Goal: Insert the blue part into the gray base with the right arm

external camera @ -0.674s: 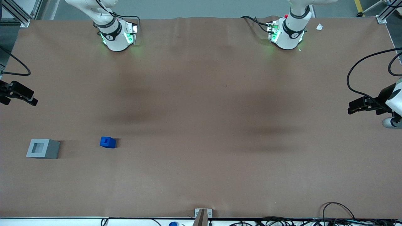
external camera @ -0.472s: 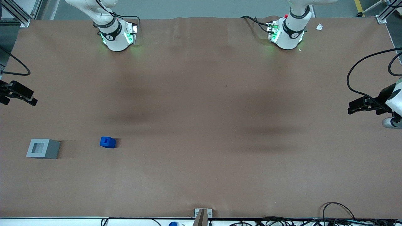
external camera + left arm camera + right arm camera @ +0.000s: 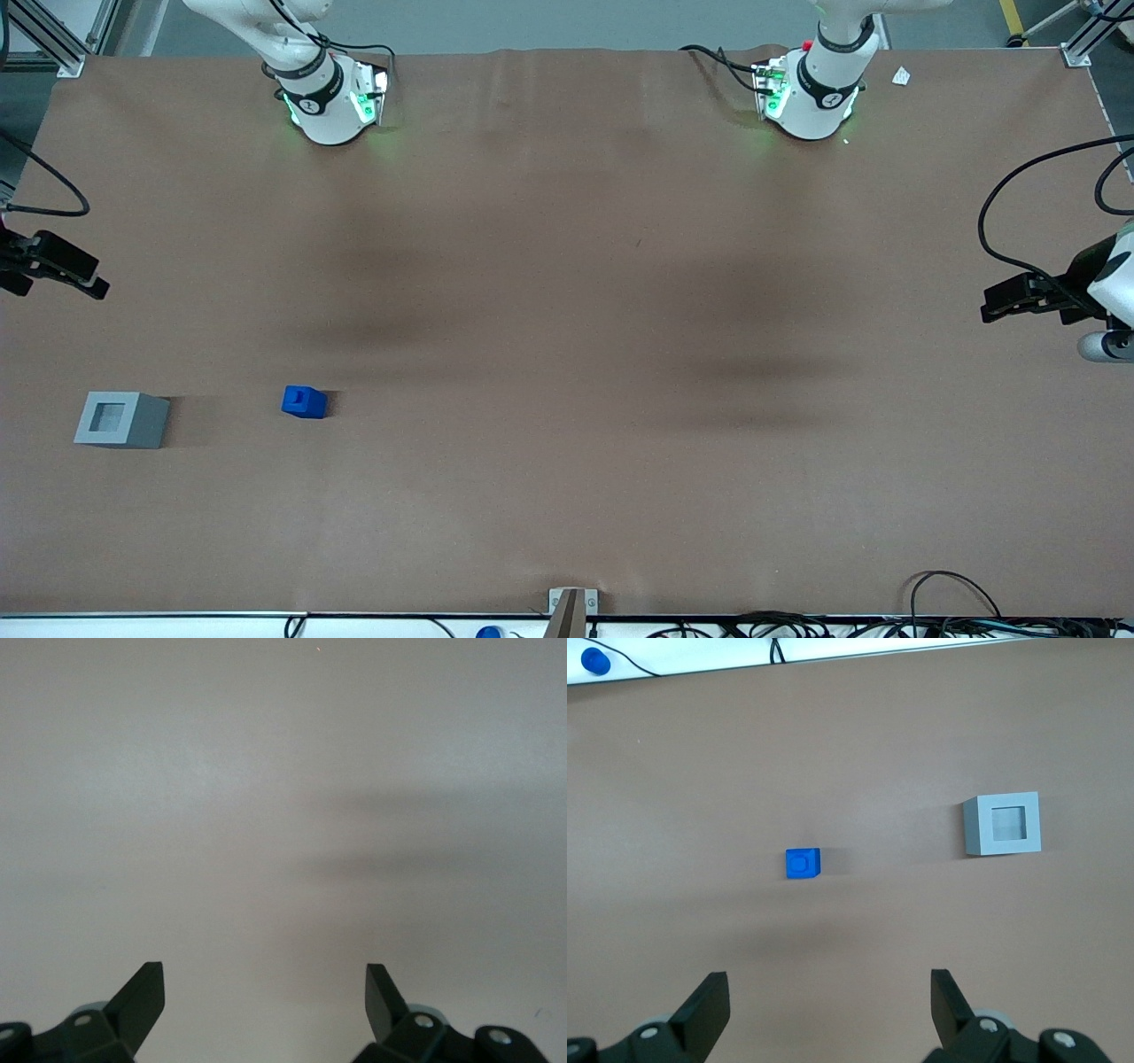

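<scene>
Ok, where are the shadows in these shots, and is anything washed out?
Front view: blue part and gray base cast short shadows toward the parked arm's end; right wrist view: open gripper high above both, tabletop evenly lit; left wrist view: pale, washed out.

– What's lying about on the counter [image 3: 567,496]?
– It has a brown cover, creased along the edge farthest from the front camera. A small white scrap of paper [image 3: 901,76] lies at the parked arm's end.
– And the nearest edge?
– A metal bracket [image 3: 572,602] sits at the middle of it, with a round blue object [image 3: 488,633] beside it, off the cover. Black cables [image 3: 939,587] loop over that edge toward the parked arm's end.
– Anything at the corners?
– Aluminium frame posts [image 3: 1079,42].
</scene>
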Controlling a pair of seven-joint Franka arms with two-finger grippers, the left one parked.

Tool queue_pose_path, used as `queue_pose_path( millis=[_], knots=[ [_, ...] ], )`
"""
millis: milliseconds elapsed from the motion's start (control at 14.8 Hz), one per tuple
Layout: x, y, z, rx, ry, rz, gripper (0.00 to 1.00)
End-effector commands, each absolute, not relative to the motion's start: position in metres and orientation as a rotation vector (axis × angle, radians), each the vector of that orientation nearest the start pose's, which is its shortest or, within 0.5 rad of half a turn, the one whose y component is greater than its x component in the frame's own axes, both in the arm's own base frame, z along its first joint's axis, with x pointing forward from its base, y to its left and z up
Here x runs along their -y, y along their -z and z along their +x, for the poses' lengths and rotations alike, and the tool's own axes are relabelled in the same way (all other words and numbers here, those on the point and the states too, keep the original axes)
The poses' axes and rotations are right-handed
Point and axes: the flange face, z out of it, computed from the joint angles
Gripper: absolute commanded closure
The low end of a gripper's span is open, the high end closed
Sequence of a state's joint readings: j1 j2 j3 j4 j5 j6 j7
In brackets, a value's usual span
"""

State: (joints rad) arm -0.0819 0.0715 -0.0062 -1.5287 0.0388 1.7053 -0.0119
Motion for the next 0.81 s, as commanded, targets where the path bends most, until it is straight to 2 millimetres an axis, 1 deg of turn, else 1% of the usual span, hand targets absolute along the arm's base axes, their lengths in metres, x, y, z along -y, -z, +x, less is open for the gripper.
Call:
queue_pose_path(
  millis=[0,135,270,337,472,607,742],
  knots=[
    [0.043,-0.606,0.584,-0.123,0.128,-3.117,0.0],
    [0.04,-0.603,0.585,-0.118,0.123,-3.117,0.0],
    [0.019,-0.603,0.586,-0.064,0.118,-3.115,0.0],
    [0.013,-0.598,0.587,-0.049,0.103,-3.117,0.0],
    [-0.004,-0.576,0.595,-0.01,0.048,-3.116,0.0],
    [-0.01,-0.55,0.609,-0.021,0.035,-3.116,0.0],
    [-0.023,-0.518,0.622,-0.037,-0.011,-3.108,0.0]
  ],
)
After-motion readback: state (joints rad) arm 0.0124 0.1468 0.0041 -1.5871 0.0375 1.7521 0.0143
